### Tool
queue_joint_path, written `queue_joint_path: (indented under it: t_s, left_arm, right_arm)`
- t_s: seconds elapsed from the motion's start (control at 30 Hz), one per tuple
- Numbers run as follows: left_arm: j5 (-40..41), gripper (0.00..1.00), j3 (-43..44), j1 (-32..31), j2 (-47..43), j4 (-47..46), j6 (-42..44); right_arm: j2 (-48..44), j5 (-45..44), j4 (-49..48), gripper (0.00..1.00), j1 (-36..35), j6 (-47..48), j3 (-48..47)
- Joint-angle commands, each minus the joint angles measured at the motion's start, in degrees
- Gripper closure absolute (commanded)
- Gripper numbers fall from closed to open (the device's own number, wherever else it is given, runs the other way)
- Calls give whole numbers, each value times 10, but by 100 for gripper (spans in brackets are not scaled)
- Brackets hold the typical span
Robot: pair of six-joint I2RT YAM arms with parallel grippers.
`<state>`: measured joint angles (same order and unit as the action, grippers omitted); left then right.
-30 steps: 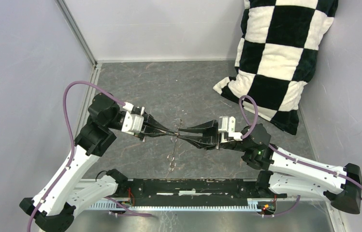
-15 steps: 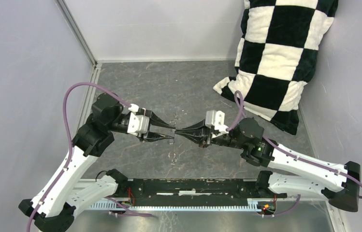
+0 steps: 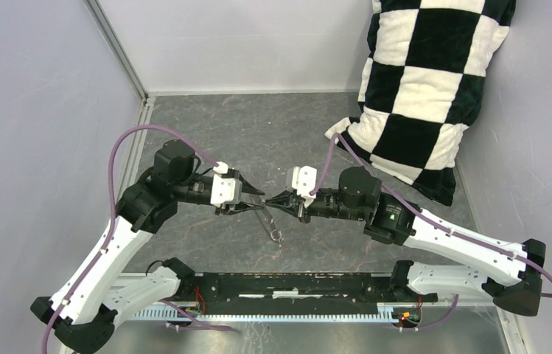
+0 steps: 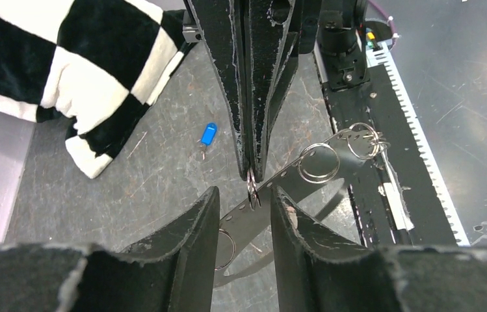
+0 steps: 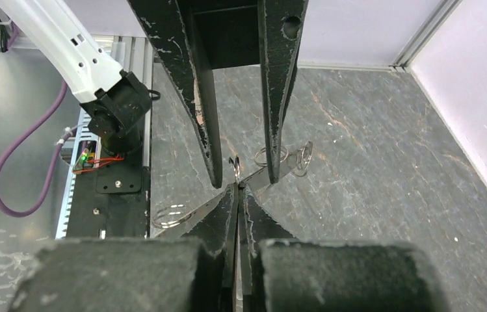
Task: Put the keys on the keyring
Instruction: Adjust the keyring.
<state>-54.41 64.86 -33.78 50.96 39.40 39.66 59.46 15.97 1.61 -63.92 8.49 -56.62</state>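
Left gripper (image 4: 246, 192): jaws part way open, one finger on each side of the strip (image 4: 289, 179). It looks to be gripping nothing.
Right gripper (image 5: 236, 188): pinched tight, tip to tip with the left one over the near middle of the table (image 3: 258, 133).
Keyring (image 5: 235, 164): a small wire ring seen edge-on, nipped in the right fingertips and standing just proud of them. It sits at one of the strip's holes, but I cannot tell whether it is threaded through.
Strip: a thin perforated metal bar, tilted, passing between the open left fingers and hanging down toward the near rail.
Spare rings (image 4: 318, 163): several more split rings along the strip, one below the left fingers and the others toward the far end.
Key (image 4: 208, 134): blue head, short blade, flat on the table just beside the pillow's corner and well apart from both grippers. It is not on any ring yet.
Pillow (image 4: 65, 71): black and white checks, propped in the far right corner.
Step in hand: my guess is a handover, with the ring already in the right grip and the left about to close on it before the right lets go.
Doing it well: keep the right pinch firm and the ring upright. Close the left on the ring, then open the right.
Risk: the ring is thin and could twist or slip in the tips.
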Motion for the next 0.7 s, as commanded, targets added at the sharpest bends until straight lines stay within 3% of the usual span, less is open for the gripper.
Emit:
queue_joint_path:
  t_s: [0.0, 0.3, 0.67]
  left_arm:
    - [18, 59, 19, -1, -6, 7, 31]
    - [48, 58, 10, -1, -14, 9, 66]
    - [77, 66, 8, -2, 7, 9, 52]
  right_arm:
    - [12, -20, 35, 99, -2, 28, -51]
    - [34, -46, 79, 99, -5, 41, -84]
    - [44, -43, 75, 99, -8, 41, -93]
